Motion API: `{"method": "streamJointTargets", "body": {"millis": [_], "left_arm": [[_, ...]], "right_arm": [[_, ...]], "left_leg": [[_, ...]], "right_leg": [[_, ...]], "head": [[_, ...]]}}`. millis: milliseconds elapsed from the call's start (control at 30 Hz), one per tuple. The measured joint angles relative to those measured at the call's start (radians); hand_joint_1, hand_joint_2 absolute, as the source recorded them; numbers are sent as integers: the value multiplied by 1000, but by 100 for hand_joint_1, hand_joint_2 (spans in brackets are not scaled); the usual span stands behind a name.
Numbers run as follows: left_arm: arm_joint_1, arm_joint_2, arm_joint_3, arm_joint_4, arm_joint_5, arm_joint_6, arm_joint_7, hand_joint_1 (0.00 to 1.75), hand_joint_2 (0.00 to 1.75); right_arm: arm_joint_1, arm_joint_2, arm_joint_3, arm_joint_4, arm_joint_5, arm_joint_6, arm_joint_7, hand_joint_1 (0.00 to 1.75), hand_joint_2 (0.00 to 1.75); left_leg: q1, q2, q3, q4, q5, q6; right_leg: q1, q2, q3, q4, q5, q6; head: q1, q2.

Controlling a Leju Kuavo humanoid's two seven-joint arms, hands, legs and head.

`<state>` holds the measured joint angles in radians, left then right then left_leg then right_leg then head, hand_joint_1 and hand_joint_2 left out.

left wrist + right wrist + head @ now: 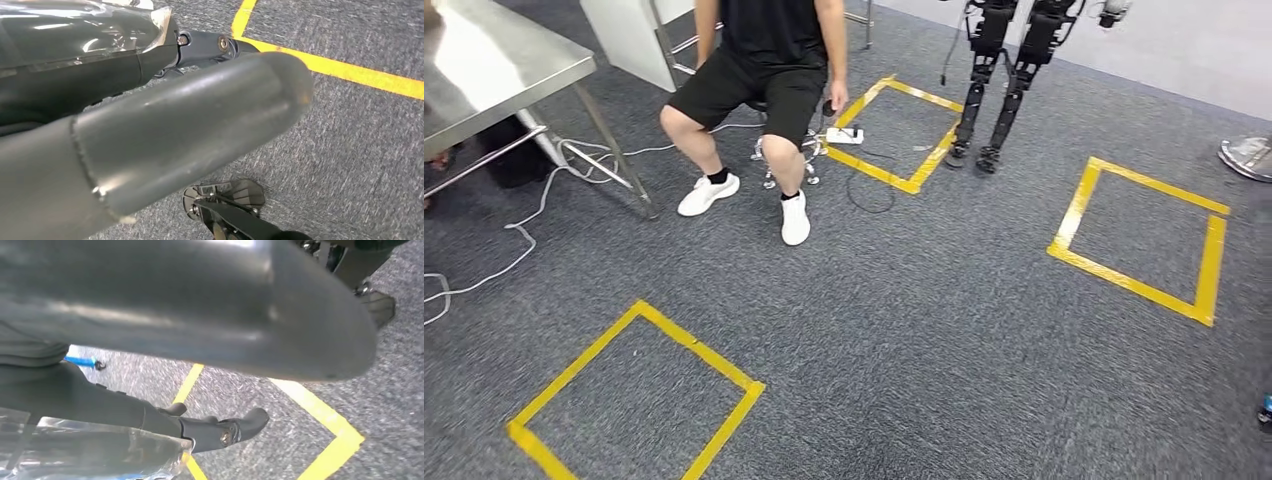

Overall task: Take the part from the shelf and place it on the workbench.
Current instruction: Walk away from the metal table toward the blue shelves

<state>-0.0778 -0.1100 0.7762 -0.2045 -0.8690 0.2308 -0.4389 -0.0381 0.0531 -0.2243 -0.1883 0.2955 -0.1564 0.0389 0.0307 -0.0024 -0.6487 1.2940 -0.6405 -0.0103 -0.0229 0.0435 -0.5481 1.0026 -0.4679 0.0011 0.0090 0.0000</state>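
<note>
My left hand (150, 130) hangs over grey carpet, its thick grey thumb stretched out and its dark fingers (210, 47) lying straight, apart from the thumb. Clear shiny film lies over the fingers near the palm. My right hand (175, 305) hangs the same way, fingers (225, 430) straight, clear film beside them, nothing gripped between thumb and fingers. A steel table (494, 60) stands at the far left in the head view.
A person (764, 70) sits on a wheeled stool ahead. Yellow tape squares (634, 400) (1139, 240) (894, 135) mark the carpet. Another robot's legs (994, 90) stand at the back. White cables (514, 240) trail under the table; a power strip (844, 135) lies near the stool.
</note>
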Motion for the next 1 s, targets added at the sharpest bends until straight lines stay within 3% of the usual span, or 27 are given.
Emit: {"method": "streamJointTargets", "body": {"millis": [67,100,167,200,233,267,333,400,467,500,533,600,667,700,767,800,867,933,1000], "left_arm": [[1,0,0,0,0,0,0,0,0],[2,0,0,0,0,0,0,0,0],[3,0,1,1,-1,0,1,0,0],[3,0,2,1,-1,0,2,0,0],[3,0,2,1,-1,0,2,0,0],[2,-1,2,1,-2,-1,2,0,0],[1,-1,2,1,-3,-2,2,0,0],[2,0,2,1,-5,-2,4,0,0],[2,0,2,1,-8,-3,7,0,0],[1,0,2,1,-10,-4,8,0,0],[0,0,2,1,-11,-6,9,0,0],[-3,0,2,1,-13,-8,10,0,0],[-5,-1,2,1,-14,-8,10,0,0],[-6,0,2,1,-14,-8,11,0,0],[-9,0,2,0,-14,-8,11,0,0],[-11,-1,2,0,-15,-8,11,0,0],[-13,-1,2,0,-16,-8,11,0,0],[-8,0,2,1,-16,-8,13,0,0],[-2,0,3,2,-16,-8,15,0,0]], "right_arm": [[0,0,0,0,1,0,0,0,0],[-1,1,0,0,2,0,0,0,0],[-3,1,0,0,2,0,0,0,0],[-4,2,0,0,2,0,0,0,0],[-2,2,0,0,2,0,0,0,0],[0,2,0,0,2,0,0,0,0],[2,2,0,1,2,0,0,0,0],[0,3,0,1,2,0,1,0,0],[-1,4,0,1,2,0,1,0,0],[0,4,0,1,2,0,1,0,0],[1,3,0,1,3,0,2,0,0],[1,3,0,1,5,0,1,0,0],[-2,3,0,1,7,0,0,0,0],[-4,4,0,1,9,0,-1,0,0],[-5,4,0,1,11,0,-2,0,0],[-4,3,0,1,12,0,-2,0,0],[-2,3,0,1,14,0,-2,0,0],[-2,3,0,1,15,0,-3,0,0],[0,4,0,1,16,0,-3,0,0]], "left_leg": [[5,-19,41,-102,72,1],[9,-49,68,-167,102,2],[11,-93,96,-241,127,4],[8,-97,96,-249,125,8],[4,-83,96,-251,127,15],[2,-69,97,-256,131,25],[0,-40,100,-266,139,43],[-3,-7,101,-269,141,52],[-7,28,99,-269,140,54],[-9,44,99,-269,140,54],[-9,58,99,-269,140,53],[-11,82,104,-268,138,49],[-17,101,110,-268,132,39],[-19,110,114,-268,128,33],[-19,132,125,-272,123,21],[-16,133,128,-271,120,15],[-10,93,118,-234,89,6],[-8,30,71,-125,23,4],[-7,4,14,-8,-24,3]], "right_leg": [[-1,29,0,4,0,1],[1,43,-3,10,-2,4],[5,69,-17,20,-3,15],[6,81,-26,21,-1,23],[5,93,-35,20,3,33],[3,91,-41,22,4,39],[4,45,-66,67,-18,42],[4,-13,-125,182,-73,36],[1,-28,-175,286,-110,40],[0,-32,-173,291,-108,47],[0,-38,-149,252,-91,55],[0,-81,-67,111,-48,63],[6,-129,-21,28,-23,55],[10,-135,-20,21,-19,47],[17,-116,-23,20,-14,32],[10,-105,-20,17,-11,25],[-2,-83,-15,13,-3,9],[-2,-61,-14,12,2,-6],[3,-32,-16,12,4,-11]], "head": [[0,0],[-1,0],[1,0],[2,0],[3,0],[3,0],[6,0],[10,0],[11,0],[11,0],[12,0],[14,0],[14,0],[13,0],[11,0],[11,0],[7,0],[3,0],[3,0]]}}
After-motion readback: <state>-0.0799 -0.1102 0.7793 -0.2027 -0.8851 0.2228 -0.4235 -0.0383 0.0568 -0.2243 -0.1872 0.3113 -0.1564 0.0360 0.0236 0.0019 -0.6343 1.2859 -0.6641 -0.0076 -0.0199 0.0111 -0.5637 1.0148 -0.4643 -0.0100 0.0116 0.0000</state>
